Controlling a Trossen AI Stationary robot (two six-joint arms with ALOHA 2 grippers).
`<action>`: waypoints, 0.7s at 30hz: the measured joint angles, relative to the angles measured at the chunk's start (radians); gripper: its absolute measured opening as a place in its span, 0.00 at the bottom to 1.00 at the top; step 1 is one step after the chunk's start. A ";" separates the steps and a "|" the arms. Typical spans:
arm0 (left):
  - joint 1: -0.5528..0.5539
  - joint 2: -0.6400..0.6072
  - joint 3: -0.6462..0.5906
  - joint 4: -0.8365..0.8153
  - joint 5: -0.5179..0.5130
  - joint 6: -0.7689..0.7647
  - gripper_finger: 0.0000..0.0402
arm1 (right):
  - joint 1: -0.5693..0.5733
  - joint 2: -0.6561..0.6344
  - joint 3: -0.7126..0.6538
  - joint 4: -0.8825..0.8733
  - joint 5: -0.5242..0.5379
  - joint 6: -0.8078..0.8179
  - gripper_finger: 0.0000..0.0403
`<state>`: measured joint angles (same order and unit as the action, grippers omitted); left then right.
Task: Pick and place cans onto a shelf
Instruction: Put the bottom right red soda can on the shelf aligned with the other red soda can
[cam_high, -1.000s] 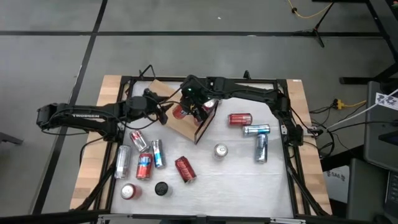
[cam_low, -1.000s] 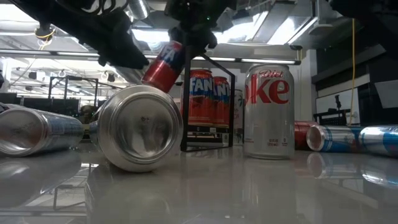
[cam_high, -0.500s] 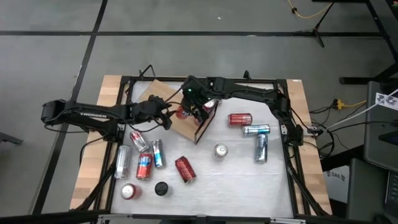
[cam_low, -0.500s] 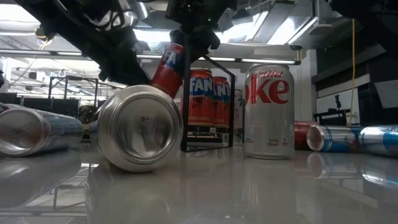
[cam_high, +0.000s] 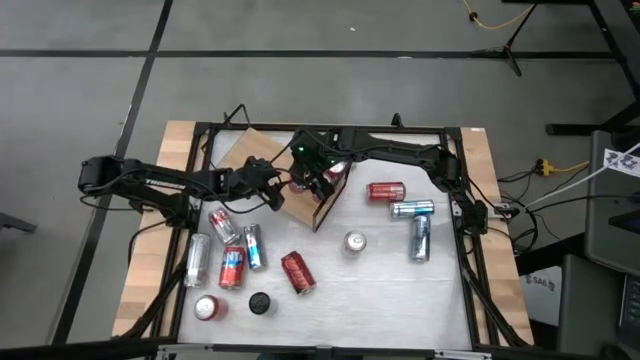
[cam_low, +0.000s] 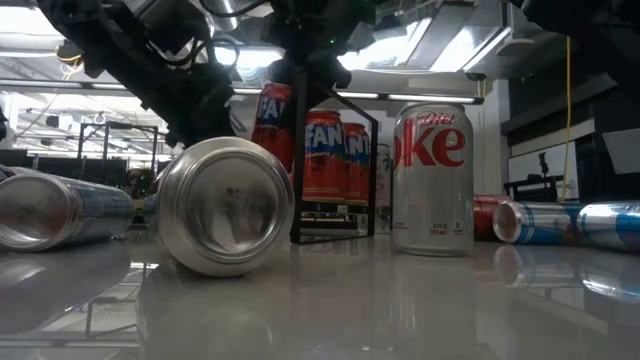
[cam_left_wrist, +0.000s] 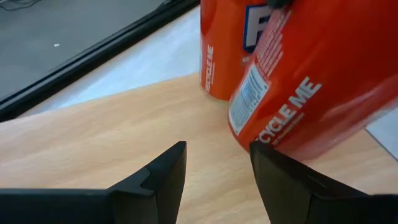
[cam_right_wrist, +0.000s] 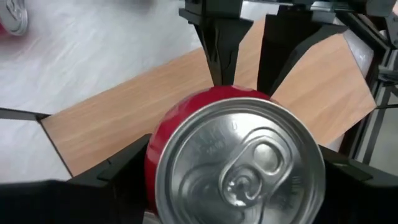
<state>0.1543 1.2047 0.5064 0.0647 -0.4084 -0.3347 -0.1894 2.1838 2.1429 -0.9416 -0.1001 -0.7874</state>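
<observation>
The right tool (cam_right_wrist: 233, 186) grips a red can (cam_right_wrist: 239, 155) by its sides, keeping it tilted over the wooden shelf (cam_high: 262, 152) beside another red can (cam_left_wrist: 221, 50). The left tool (cam_left_wrist: 217, 174), half-open and empty, hovers alongside, perhaps to steady it.

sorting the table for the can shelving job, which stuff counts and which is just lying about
Job:
- red can in right gripper
- light-brown wooden shelf board
- loose red, silver and dark-topped cans
- left gripper, open beside it

Lying about:
- nothing on the table
</observation>
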 joint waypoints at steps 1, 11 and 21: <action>0.000 0.004 0.000 0.002 0.000 0.000 0.45 | 0.000 0.000 0.000 0.000 0.000 0.000 0.78; 0.000 0.003 0.000 -0.005 -0.001 0.000 0.45 | 0.000 0.002 -0.001 0.008 0.000 -0.002 0.78; 0.000 0.003 0.000 -0.004 0.000 0.000 0.45 | -0.001 0.003 -0.002 0.008 0.000 -0.002 0.78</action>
<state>0.1542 1.2079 0.5064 0.0605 -0.4088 -0.3344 -0.1902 2.1872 2.1414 -0.9337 -0.0998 -0.7898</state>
